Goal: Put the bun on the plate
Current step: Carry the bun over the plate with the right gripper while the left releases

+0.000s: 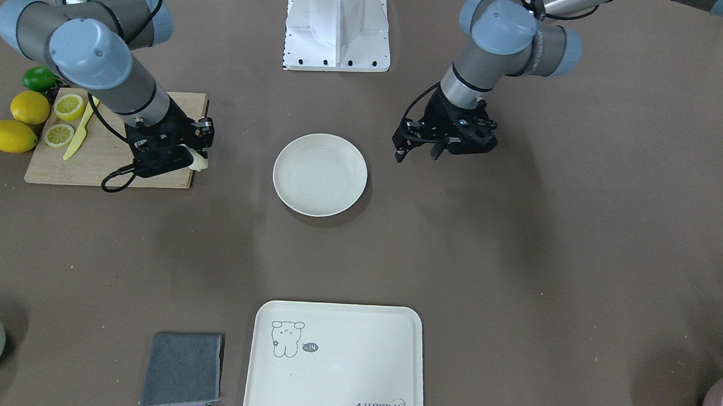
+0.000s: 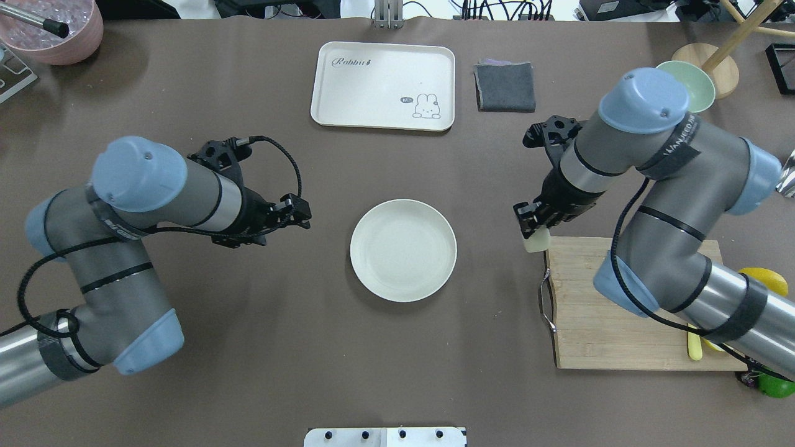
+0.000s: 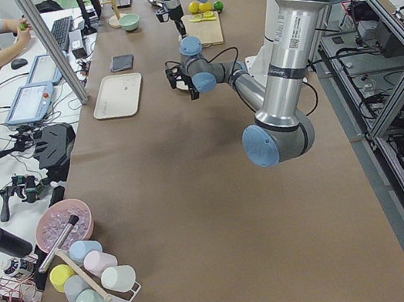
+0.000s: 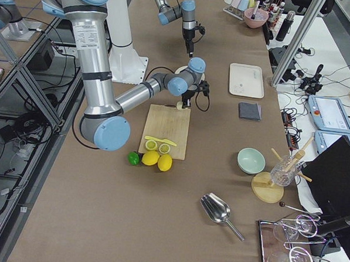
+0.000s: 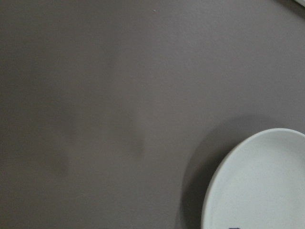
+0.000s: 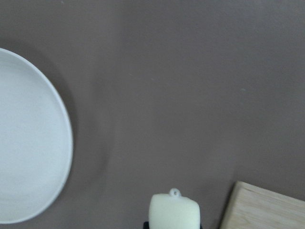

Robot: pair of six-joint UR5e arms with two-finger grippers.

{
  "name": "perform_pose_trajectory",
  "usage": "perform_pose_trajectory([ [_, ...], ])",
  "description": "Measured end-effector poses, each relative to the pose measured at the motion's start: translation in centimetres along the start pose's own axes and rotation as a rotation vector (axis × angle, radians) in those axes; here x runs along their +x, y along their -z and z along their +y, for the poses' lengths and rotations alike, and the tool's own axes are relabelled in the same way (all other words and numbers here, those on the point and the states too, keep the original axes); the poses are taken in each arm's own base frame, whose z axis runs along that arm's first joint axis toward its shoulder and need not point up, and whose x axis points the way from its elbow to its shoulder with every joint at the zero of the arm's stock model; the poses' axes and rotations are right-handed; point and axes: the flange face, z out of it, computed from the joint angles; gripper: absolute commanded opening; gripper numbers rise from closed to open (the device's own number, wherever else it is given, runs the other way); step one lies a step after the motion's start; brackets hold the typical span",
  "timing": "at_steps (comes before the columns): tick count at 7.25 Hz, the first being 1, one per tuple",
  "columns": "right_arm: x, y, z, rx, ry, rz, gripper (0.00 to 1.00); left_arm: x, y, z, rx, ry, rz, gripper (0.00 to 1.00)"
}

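The bun (image 2: 536,240) is a small pale cream roll, and my right gripper (image 2: 532,230) is shut on it, holding it over the far left corner of the wooden cutting board (image 2: 596,310). In the front-facing view the bun (image 1: 199,162) pokes out below the right gripper (image 1: 192,157). The right wrist view shows the bun (image 6: 174,213) at the bottom edge, with the plate (image 6: 33,143) off to its left. The round cream plate (image 2: 403,250) lies empty at the table's centre. On the plate's other side my left gripper (image 1: 417,152) hovers open, holding nothing.
On the cutting board (image 1: 107,158) lie lemon halves (image 1: 68,106) and a yellow knife (image 1: 78,134), with whole lemons (image 1: 12,135) and a lime (image 1: 39,79) beside it. On the far side are a cream tray (image 2: 383,85), a grey cloth (image 2: 505,87) and a green bowl (image 2: 689,77).
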Motion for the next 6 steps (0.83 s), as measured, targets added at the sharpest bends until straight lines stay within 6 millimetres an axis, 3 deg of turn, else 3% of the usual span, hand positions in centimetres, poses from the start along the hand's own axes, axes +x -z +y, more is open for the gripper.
perform_pose_trajectory([
  [2, -9.1, -2.1, -3.2, 0.026, -0.048, 0.016, 0.36, -7.1, 3.5, -2.9, 0.000, -0.080, -0.045, 0.94],
  [3, -12.0, -3.7, -3.8, 0.040, -0.046, 0.031, 0.36, -9.8, 5.0, -4.4, -0.001, -0.106, -0.060, 0.95],
  [4, -13.7, -5.8, -4.0, 0.059, -0.046, 0.029, 0.36, -11.3, 6.0, -5.4, -0.003, -0.114, -0.065, 0.96],
  [6, -15.3, -8.3, -4.2, 0.075, -0.063, 0.008, 0.39, -12.4, 6.6, -5.9, -0.004, -0.114, -0.072, 0.96],
])
